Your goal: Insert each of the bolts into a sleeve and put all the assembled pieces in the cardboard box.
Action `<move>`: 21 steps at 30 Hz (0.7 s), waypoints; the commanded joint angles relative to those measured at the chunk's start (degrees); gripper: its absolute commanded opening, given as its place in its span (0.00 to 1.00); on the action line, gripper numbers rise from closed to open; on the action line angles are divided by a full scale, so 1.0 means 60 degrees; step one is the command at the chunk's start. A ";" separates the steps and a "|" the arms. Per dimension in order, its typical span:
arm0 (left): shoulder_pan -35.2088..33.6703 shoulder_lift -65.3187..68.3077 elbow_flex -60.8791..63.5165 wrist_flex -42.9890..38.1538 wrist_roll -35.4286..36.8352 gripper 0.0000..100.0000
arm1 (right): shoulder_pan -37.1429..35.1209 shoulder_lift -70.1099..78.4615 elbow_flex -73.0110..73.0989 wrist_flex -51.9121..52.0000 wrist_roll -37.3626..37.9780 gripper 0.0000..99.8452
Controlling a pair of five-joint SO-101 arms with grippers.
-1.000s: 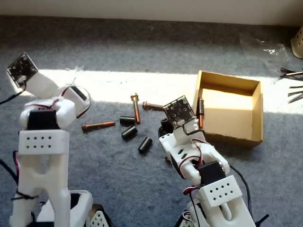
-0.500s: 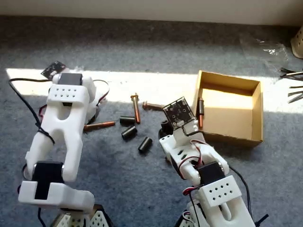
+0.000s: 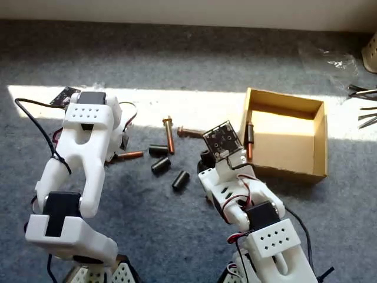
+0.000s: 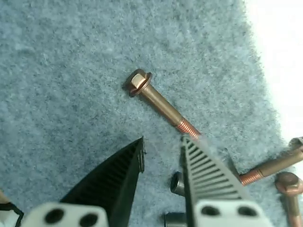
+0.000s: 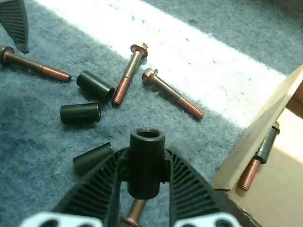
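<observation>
My left gripper hangs open just above the carpet, its fingertips close to the threaded end of a copper bolt that lies flat; the same bolt pokes out from under the left arm in the high view. Shut on a black sleeve, my right gripper holds it upright near the cardboard box. Two more bolts and three loose sleeves lie between the arms. One assembled piece rests inside the box by its left wall.
A copper end shows beneath the held sleeve. A clear plastic bag and dark tools lie at the far right. Bare carpet stretches in front of the parts.
The left arm has swung forward and down from its raised pose over the left bolt, then edged slightly right. The right arm has kept still with the sleeve.
</observation>
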 commanded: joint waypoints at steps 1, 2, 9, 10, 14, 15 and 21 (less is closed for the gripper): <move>-0.0037 -0.0066 -0.0051 -0.0498 0.0073 0.22 | 0.0110 -0.0198 -0.0110 -0.0242 0.0088 0.00; -0.0037 -0.0066 0.0066 -0.0674 0.0073 0.23 | 0.0110 -0.0198 -0.0110 -0.0242 0.0088 0.00; -0.0623 -0.0066 0.1004 -0.1788 0.0088 0.23 | 0.0110 -0.0198 -0.0110 -0.0242 0.0088 0.00; -0.0696 -0.0066 0.1136 -0.1788 0.0088 0.23 | 0.0110 -0.0198 -0.0110 -0.0242 0.0088 0.00; -0.0784 -0.0066 0.1560 -0.1846 0.0088 0.23 | 0.0110 -0.0198 -0.0110 -0.0242 0.0088 0.00; -0.0784 -0.0066 0.1590 -0.1846 0.0088 0.23 | 0.0110 -0.0198 -0.0110 -0.0242 0.0088 0.00; -0.0769 -0.0051 0.1663 -0.1846 0.0088 0.23 | 0.0110 -0.0198 -0.0110 -0.0242 0.0088 0.00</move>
